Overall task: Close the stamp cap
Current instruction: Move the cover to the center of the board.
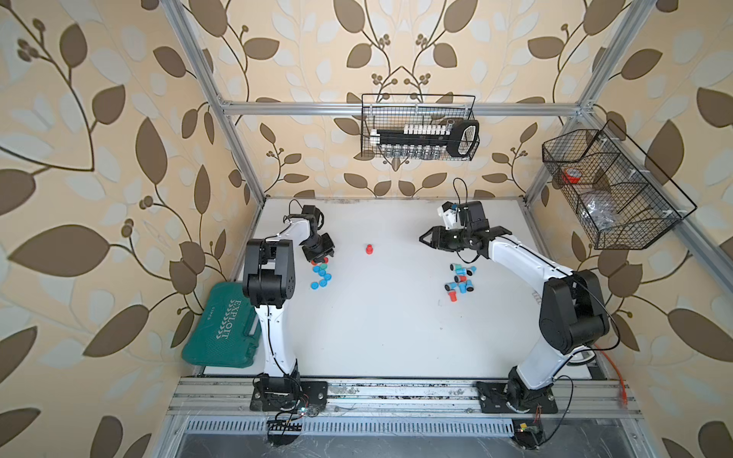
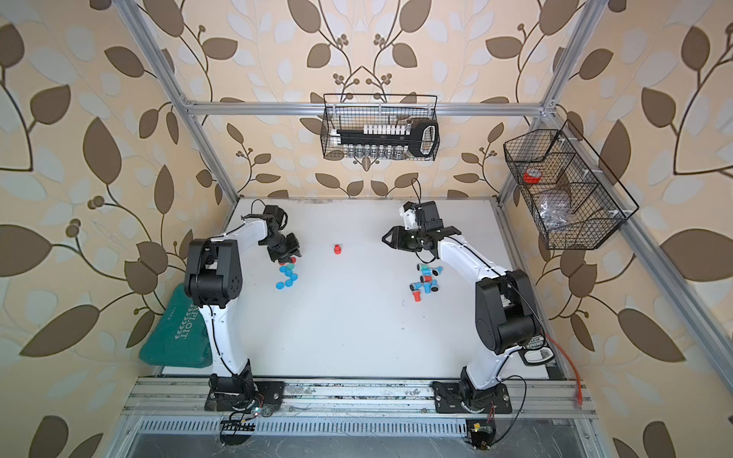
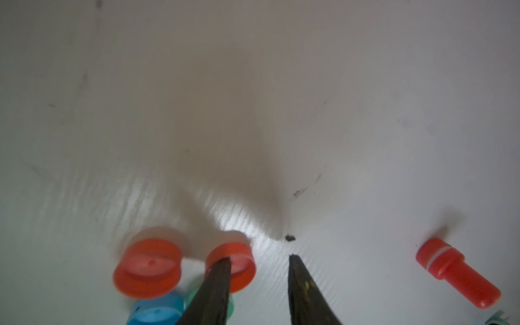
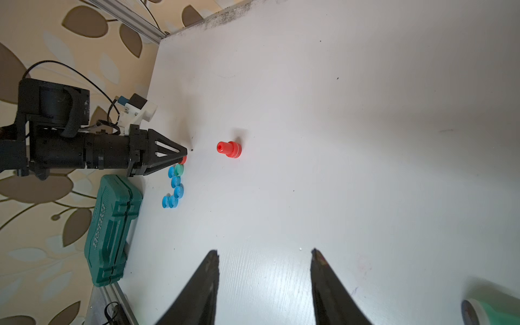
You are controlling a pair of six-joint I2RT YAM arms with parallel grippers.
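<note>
Over the red cap (image 3: 243, 268), left jaws sit apart but off-centre, so closing could flick it aside; right jaws apart, empty.

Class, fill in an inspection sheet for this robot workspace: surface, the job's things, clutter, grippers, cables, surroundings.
Surface: white tabletop, faint scuffs.
Job's things: red stamp standing alone near the back; loose caps, mostly blue, clustered below the left gripper; stamps, blue and red, lying heaped by the right arm.
Clutter: green tool case at the table's left edge.
Grippers: left gripper narrowly open, nothing between its jaws, one fingertip at a red cap; right gripper open, empty.
Cables: black cable looping over the right wrist; orange cable beside the right base.
Surroundings: wire basket on the back rail; side basket holding a red tape roll; leaf wallpaper.
</note>
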